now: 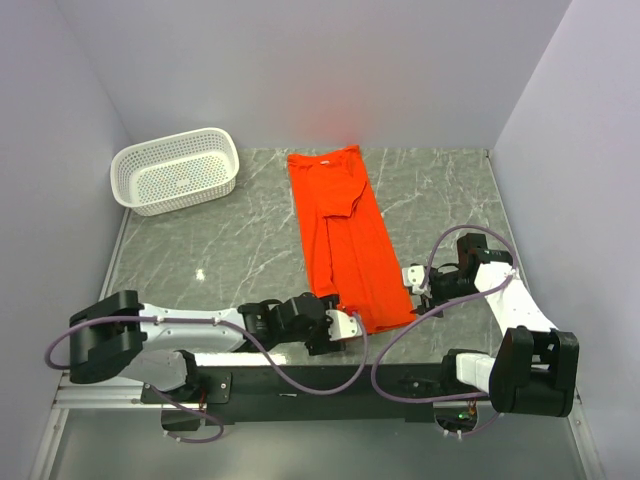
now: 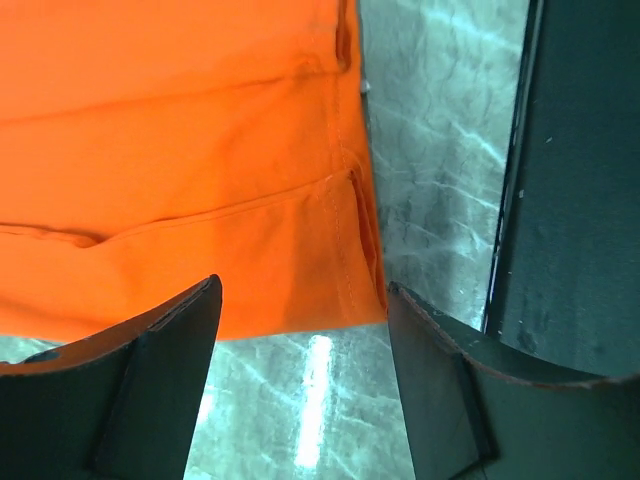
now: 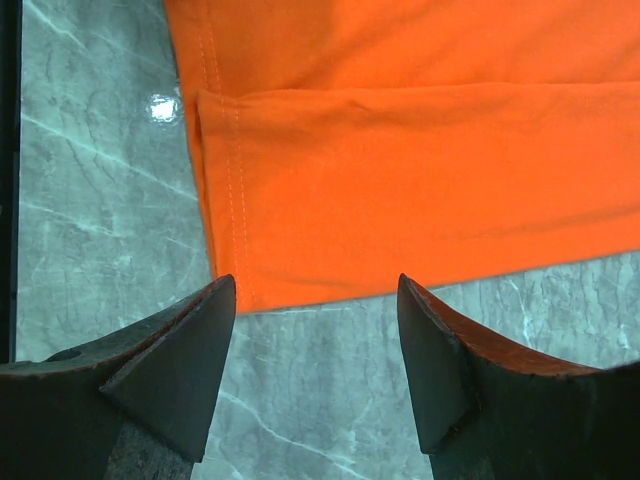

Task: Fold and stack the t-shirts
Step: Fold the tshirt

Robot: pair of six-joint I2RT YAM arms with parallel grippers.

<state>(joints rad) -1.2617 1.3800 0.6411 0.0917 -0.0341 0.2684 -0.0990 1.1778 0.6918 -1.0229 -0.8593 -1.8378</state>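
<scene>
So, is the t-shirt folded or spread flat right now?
Partly folded: the t-shirt lies as a long narrow strip, sides turned in over the middle, layered edges showing at its near hem.

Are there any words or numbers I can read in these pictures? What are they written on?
There are no words, numbers or signs that can be read in any view.
t-shirt: plain orange-red cloth with no print showing; anything at the collar is too small to read.
basket: plain white with holes, and no writing shows on it.
</scene>
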